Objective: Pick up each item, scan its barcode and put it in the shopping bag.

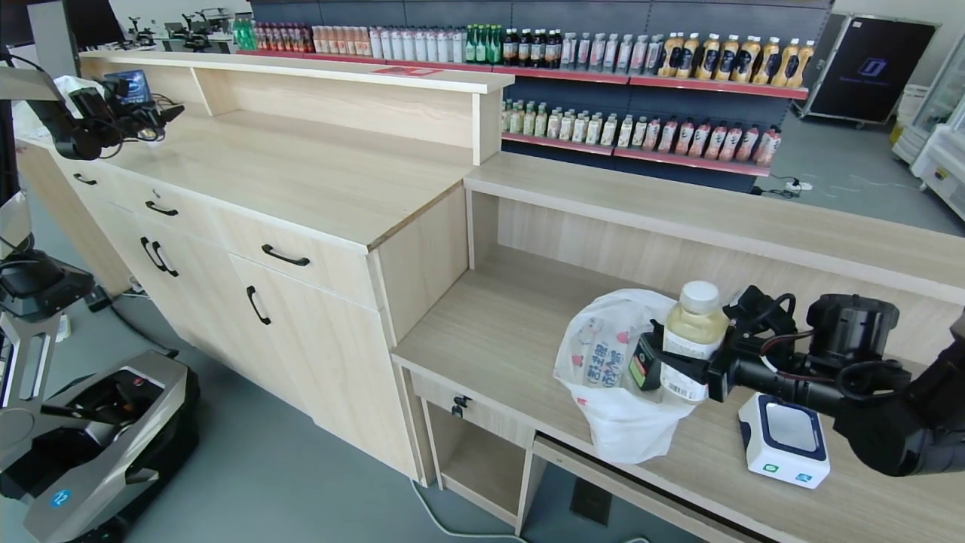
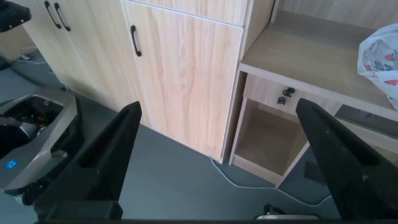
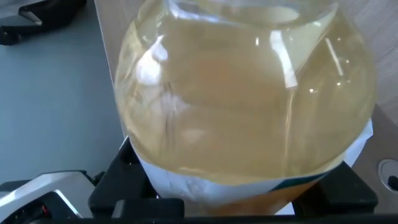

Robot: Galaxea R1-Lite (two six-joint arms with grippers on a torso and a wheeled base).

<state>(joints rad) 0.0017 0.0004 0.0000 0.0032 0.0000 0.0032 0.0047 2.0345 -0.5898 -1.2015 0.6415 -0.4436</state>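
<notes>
My right gripper (image 1: pixel 682 367) is shut on a bottle (image 1: pixel 692 332) of pale yellow drink with a white cap. It holds the bottle upright at the right edge of the white plastic shopping bag (image 1: pixel 611 377) on the low desk. A barcode shows on the bottle's label, low down. The white scanner (image 1: pixel 784 441) with a dark-framed top lies on the desk just right of the bottle, under my right arm. Up close, the bottle (image 3: pixel 249 106) sits between dark fingers (image 3: pixel 121 190). My left gripper (image 2: pixel 214 165) hangs open and empty above the floor, facing the cabinet doors. The bag's edge (image 2: pixel 380 59) shows at the side.
A tall wooden counter (image 1: pixel 301 173) with drawers and doors stands left of the low desk (image 1: pixel 497 332). Shelves of bottled drinks (image 1: pixel 603 90) line the back wall. Another robot base (image 1: pixel 98 422) stands on the floor at lower left. A cable runs under the desk.
</notes>
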